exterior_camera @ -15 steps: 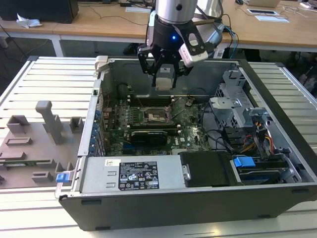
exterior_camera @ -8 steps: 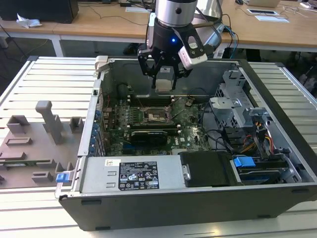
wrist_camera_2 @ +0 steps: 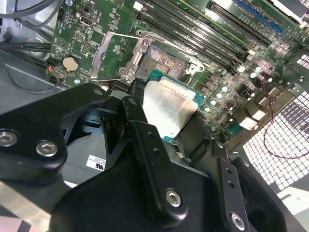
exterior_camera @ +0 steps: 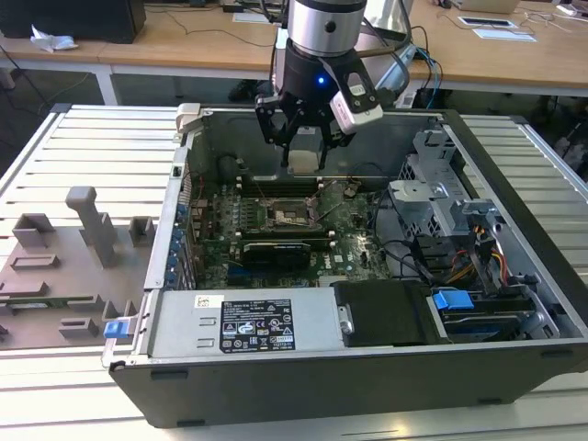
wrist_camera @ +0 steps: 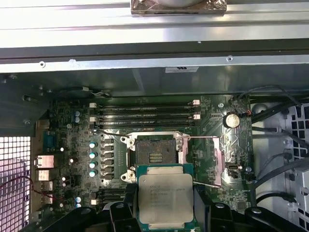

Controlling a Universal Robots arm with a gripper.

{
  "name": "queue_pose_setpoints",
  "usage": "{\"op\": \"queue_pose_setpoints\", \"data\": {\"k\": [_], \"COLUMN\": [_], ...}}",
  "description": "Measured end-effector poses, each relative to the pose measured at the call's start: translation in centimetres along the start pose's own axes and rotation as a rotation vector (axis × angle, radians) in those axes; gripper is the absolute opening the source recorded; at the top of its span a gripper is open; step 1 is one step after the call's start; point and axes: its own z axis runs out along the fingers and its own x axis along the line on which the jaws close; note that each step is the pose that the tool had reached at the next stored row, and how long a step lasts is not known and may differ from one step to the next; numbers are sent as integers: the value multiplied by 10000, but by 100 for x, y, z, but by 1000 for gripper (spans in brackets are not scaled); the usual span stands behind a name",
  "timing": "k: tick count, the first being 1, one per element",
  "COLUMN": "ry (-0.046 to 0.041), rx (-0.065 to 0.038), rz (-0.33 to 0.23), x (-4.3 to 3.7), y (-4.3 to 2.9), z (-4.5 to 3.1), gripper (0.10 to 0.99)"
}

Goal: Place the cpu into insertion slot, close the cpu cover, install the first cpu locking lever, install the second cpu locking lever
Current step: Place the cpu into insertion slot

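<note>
The gripper (exterior_camera: 303, 154) is clenched on the cpu (exterior_camera: 304, 150) and holds it in the air inside the open computer case (exterior_camera: 322, 386), above the motherboard (exterior_camera: 354, 246). In the exterior view the cpu hangs clear of the board, above the insertion slot (exterior_camera: 292, 217) and a little toward the far wall of the case.

In the first wrist view the black fingers (wrist_camera: 121, 211) grip the cpu (wrist_camera: 165, 195) on two opposite edges. Its silver-grey top faces the camera and a green border shows around it. The insertion slot (wrist_camera: 154, 154) lies open just beyond the cpu, with the dark contact field exposed. The cpu is not seated in it.

The cpu cover (wrist_camera: 206, 160) is swung open to one side of the slot. In the second wrist view it (wrist_camera_2: 115, 54) appears as a thin silver frame with a large window, tilted away from the insertion slot (wrist_camera_2: 166, 60), and the cpu (wrist_camera_2: 169, 108) is clamped between the fingers.

The memory slots (wrist_camera: 145, 112) run along the far side of the slot. A coin battery (wrist_camera: 231, 120) sits near the open cover.
</note>
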Motion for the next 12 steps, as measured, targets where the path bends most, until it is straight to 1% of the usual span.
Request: {"op": "queue_pose_setpoints", "data": {"k": [12], "ry": [1], "rx": [1], "rz": [0], "x": [-1], "y": [-6], "z": [71], "gripper": [545]}}
